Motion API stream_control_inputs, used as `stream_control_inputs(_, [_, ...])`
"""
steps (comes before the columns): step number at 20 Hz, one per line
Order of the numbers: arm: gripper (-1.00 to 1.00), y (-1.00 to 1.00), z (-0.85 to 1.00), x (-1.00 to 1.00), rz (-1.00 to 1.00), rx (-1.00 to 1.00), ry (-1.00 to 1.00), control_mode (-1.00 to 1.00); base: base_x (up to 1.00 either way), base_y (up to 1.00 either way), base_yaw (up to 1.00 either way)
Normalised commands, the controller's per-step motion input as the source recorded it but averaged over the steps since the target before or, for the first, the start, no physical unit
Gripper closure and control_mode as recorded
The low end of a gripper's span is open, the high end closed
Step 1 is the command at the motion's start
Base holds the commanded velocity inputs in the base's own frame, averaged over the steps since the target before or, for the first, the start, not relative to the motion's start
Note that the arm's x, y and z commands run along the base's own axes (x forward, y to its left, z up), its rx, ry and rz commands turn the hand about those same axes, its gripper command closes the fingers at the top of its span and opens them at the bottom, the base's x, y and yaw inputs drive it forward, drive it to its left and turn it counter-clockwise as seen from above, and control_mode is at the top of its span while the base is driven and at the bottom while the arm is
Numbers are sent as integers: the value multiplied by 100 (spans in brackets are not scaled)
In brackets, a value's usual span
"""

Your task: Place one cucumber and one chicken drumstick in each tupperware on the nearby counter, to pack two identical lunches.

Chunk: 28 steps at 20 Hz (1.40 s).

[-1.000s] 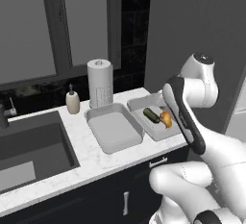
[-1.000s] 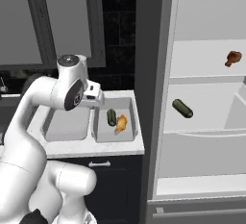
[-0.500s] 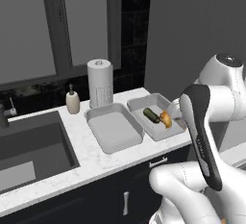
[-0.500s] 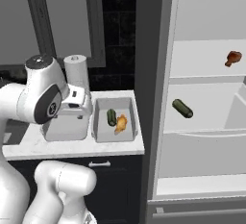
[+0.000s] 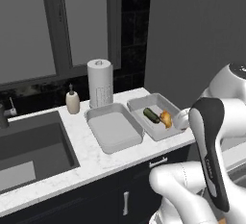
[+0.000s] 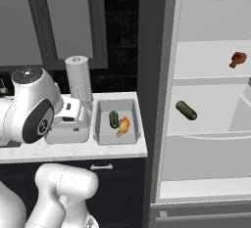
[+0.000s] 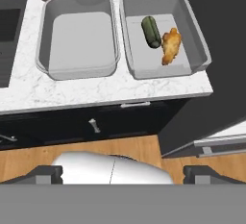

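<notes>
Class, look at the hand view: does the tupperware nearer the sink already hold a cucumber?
No: that tupperware is bare inside, while the cucumber and chicken drumstick lie in the other tupperware.

Glossy white rounded arm (image 5: 192, 194) with dark grey joint panels, dark fingers (image 7: 45, 174)

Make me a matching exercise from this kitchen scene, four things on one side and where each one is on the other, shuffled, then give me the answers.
Things:
1. paper towel roll
2. soap dispenser
3. empty tupperware
4. fridge cucumber

Places:
A. beside the tupperware that holds a cucumber and a drumstick
B. on a fridge shelf, below the shelf with a drumstick
C. at the back of the counter, just behind the empty tupperware
D. between the sink and the paper towel roll

Pairs: 1-C, 2-D, 3-A, 4-B
</notes>
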Motion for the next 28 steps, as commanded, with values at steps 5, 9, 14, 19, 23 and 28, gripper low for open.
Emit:
stream_control_inputs(5, [-100,0,0,0,0,0,0,100,-57,-40,-11])
stream_control_inputs(9, [-100,0,0,0,0,0,0,100,-73,-91,-24])
stream_control_inputs(14, [-100,0,0,0,0,0,0,100,-15,-100,-27])
stream_control_inputs(19, [-100,0,0,0,0,0,0,100,45,-84,-7])
stream_control_inputs(23, [-100,0,0,0,0,0,0,100,31,-52,9])
stream_control_inputs(28, [-100,0,0,0,0,0,0,100,19,-19,12])
